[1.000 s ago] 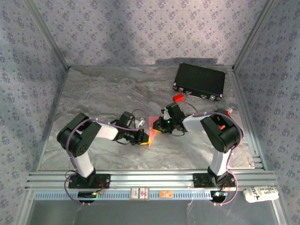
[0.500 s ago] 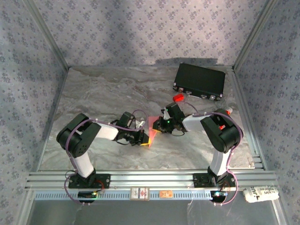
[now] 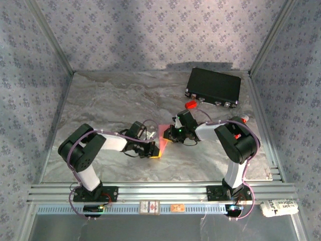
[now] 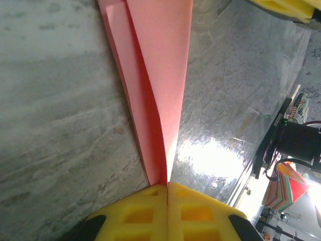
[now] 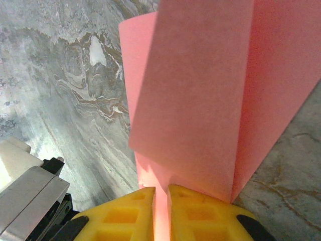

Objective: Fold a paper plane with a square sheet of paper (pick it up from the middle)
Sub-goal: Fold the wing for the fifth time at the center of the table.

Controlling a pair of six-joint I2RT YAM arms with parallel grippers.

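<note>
Left arm (image 3: 83, 150) sags slightly; pink paper (image 3: 162, 136) (image 4: 160, 75) (image 5: 200, 100) pinched at one end and one side

Folded long and narrow, the pink paper sits near the middle of the surface (image 3: 110, 100). Left end effector (image 3: 154, 149) (image 4: 167, 187) is clamped on its narrow end, right end effector (image 3: 171, 134) (image 5: 160, 193) partway along its right edge. Black case (image 3: 214, 86) and red block (image 3: 190, 104) lie farther back.

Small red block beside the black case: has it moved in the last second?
No. The small red block lies off the same corner of the flat black case.
</note>
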